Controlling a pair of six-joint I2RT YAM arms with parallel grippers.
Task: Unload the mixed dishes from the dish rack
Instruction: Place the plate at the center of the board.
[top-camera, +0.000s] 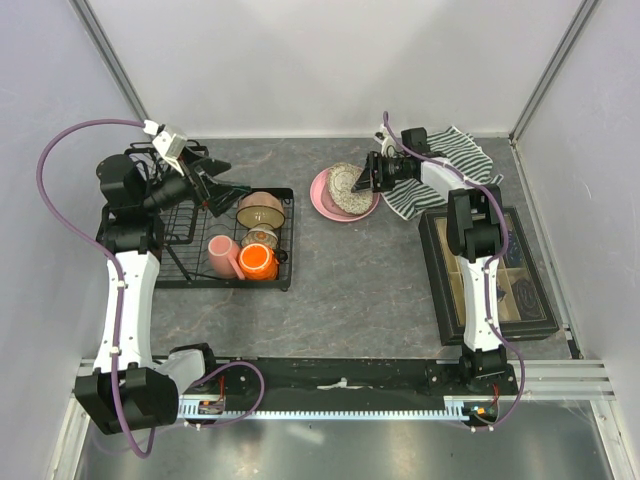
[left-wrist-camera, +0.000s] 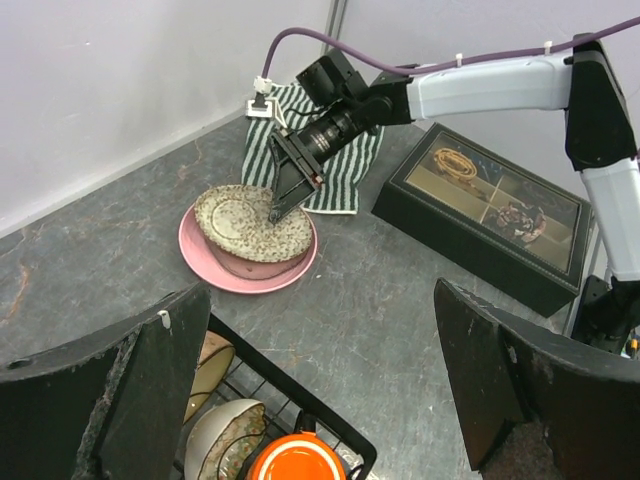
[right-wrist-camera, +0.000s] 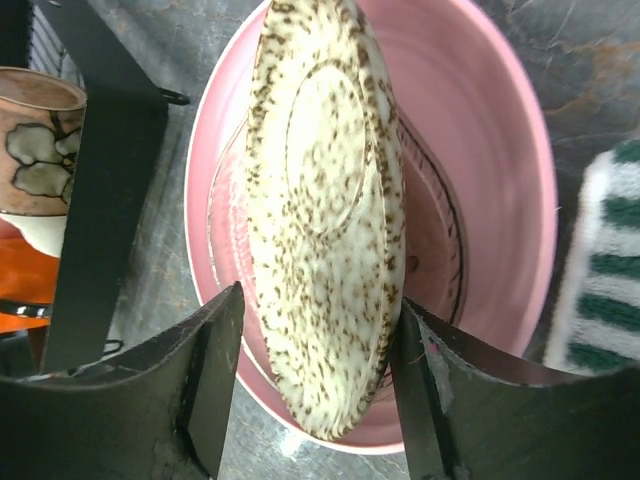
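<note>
The black wire dish rack (top-camera: 190, 262) at the left holds a tan-brown bowl (top-camera: 260, 208), a small floral bowl (top-camera: 261, 238), an orange mug (top-camera: 257, 261) and a pink mug (top-camera: 220, 256). My left gripper (top-camera: 224, 190) hangs above the rack's far edge, open wide and empty (left-wrist-camera: 320, 300). The pink plate (top-camera: 322, 200) lies on the table right of the rack. The patterned oval dish (right-wrist-camera: 320, 200) rests tilted on the plate (right-wrist-camera: 490, 180). My right gripper (right-wrist-camera: 318, 300) is opening at the dish's right edge, one finger on each side.
A green-and-white striped towel (top-camera: 450, 160) lies at the back right. The dark compartmented box (top-camera: 500, 275) sits along the right side. The enclosure walls stand close behind and on both sides.
</note>
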